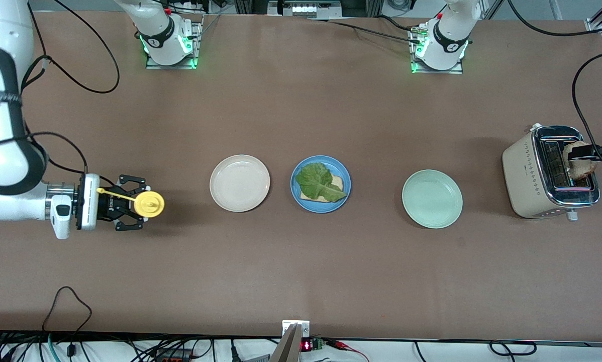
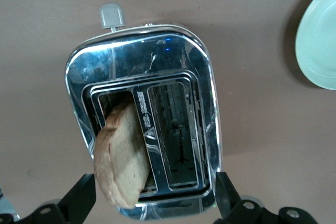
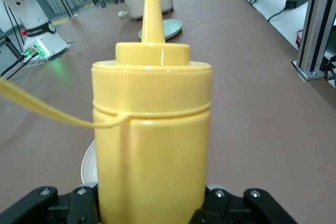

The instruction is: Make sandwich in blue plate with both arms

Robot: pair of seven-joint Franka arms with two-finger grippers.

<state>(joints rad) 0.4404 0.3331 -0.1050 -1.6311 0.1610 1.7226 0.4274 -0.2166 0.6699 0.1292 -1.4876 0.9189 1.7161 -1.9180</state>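
Note:
The blue plate (image 1: 345, 177) sits mid-table with one bread slice (image 1: 335, 181) on it and a green lettuce leaf (image 1: 320, 181) on top. A second bread slice (image 1: 580, 162) leans out of a slot of the toaster (image 1: 524, 176); it also shows in the left wrist view (image 2: 122, 156). My left gripper (image 1: 593, 151) hovers over the toaster, open, its fingers (image 2: 81, 195) wide apart either side of the slice and the slots. My right gripper (image 1: 130, 203) is shut on a yellow squeeze bottle (image 1: 148, 204) (image 3: 152, 129) at the right arm's end of the table.
A cream-white plate (image 1: 239, 182) lies beside the blue plate toward the right arm's end. A pale mint-green plate (image 1: 432, 198) lies between the blue plate and the toaster. Black cables trail along the table edges.

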